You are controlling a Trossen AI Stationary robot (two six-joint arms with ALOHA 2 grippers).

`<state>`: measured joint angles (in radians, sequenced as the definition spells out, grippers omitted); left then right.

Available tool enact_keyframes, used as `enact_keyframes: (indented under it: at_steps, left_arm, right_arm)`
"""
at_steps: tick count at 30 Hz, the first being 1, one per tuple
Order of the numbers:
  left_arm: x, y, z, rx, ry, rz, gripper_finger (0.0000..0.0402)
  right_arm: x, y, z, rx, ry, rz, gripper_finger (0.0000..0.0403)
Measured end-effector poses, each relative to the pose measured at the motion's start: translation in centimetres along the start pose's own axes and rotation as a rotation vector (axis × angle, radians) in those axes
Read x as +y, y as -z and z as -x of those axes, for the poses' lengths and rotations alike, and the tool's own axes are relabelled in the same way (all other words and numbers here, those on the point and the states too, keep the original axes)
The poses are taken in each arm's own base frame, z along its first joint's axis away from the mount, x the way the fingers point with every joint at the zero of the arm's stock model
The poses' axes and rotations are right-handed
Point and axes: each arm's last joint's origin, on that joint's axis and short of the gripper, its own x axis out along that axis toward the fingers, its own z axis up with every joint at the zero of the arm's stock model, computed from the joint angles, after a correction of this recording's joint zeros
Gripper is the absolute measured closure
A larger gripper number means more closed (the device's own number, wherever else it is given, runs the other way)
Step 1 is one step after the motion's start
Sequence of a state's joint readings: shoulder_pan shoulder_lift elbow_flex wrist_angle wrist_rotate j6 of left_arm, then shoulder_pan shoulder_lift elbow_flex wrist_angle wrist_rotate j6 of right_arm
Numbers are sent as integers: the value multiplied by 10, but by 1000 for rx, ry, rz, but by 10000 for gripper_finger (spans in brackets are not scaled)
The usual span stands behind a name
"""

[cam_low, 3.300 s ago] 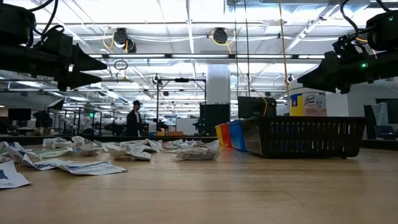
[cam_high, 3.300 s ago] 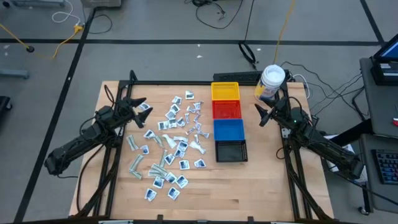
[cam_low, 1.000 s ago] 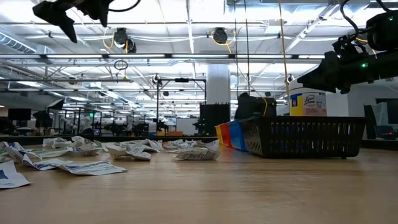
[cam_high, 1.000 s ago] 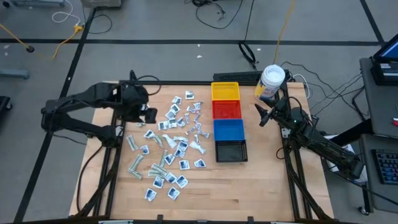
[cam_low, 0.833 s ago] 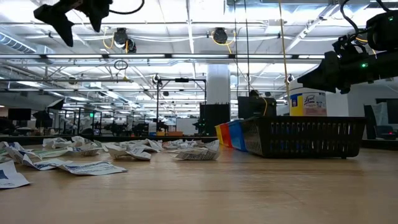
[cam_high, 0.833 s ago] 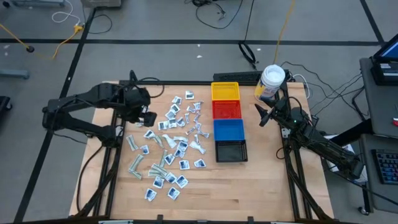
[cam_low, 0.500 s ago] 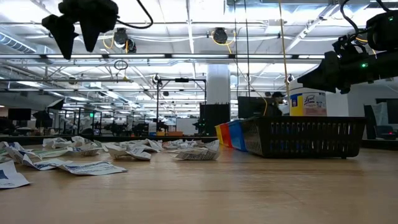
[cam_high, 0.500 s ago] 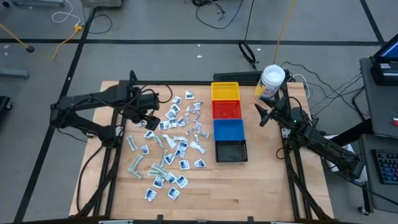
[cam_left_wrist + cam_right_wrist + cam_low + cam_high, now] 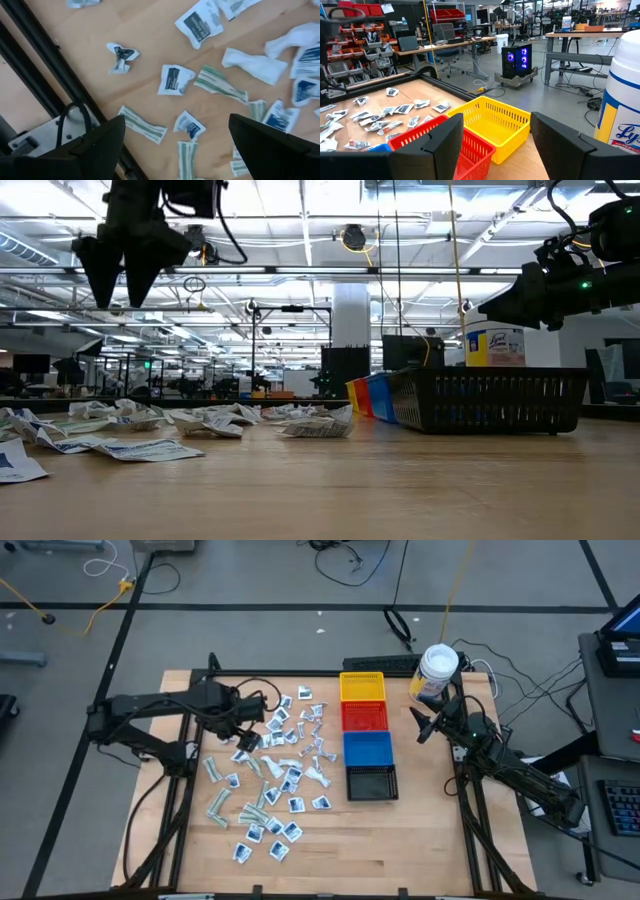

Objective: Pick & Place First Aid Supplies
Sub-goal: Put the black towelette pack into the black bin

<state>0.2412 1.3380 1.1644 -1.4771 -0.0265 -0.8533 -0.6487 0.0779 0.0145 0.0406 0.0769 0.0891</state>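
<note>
So you are at the reach step: your left gripper (image 9: 243, 720) hangs above the far-left edge of the packets (image 9: 268, 775), fingers spread wide and pointing down, holding nothing. The packets lie scattered on the table (image 9: 420, 840) left of the bins (image 9: 365, 735), none visibly in a bin yet. From the left wrist view, a square white packet (image 9: 174, 80) and a green wrapper (image 9: 220, 86) sit between your fingers' line of sight, close beside each other. Next, I judge, you must pick one, centre over it, descend to the wood and close without catching its neighbour. Your right gripper (image 9: 420, 725) waits beside the red bin (image 9: 365, 717), near the jar (image 9: 437, 670), jaws parted and empty.
</note>
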Motion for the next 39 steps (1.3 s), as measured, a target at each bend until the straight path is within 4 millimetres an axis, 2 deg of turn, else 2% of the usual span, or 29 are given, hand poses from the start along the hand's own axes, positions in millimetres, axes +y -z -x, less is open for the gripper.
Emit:
enact_keyframes:
  at_steps: [10,18,30,39]
  left_arm:
    - [-4,-3,-43,14,1,-40,41]
    - [-9,-6,-79,109,-70,-116,41]
    - [-24,-19,-105,145,-124,-361,41]
    - [-36,-20,-120,184,-117,-515,41]
  right_arm:
    - [0,0,0,0,0,0,175]
    - [0,0,0,0,0,0,174]
    - [0,0,0,0,0,0,175]
    - [0,0,0,0,0,0,174]
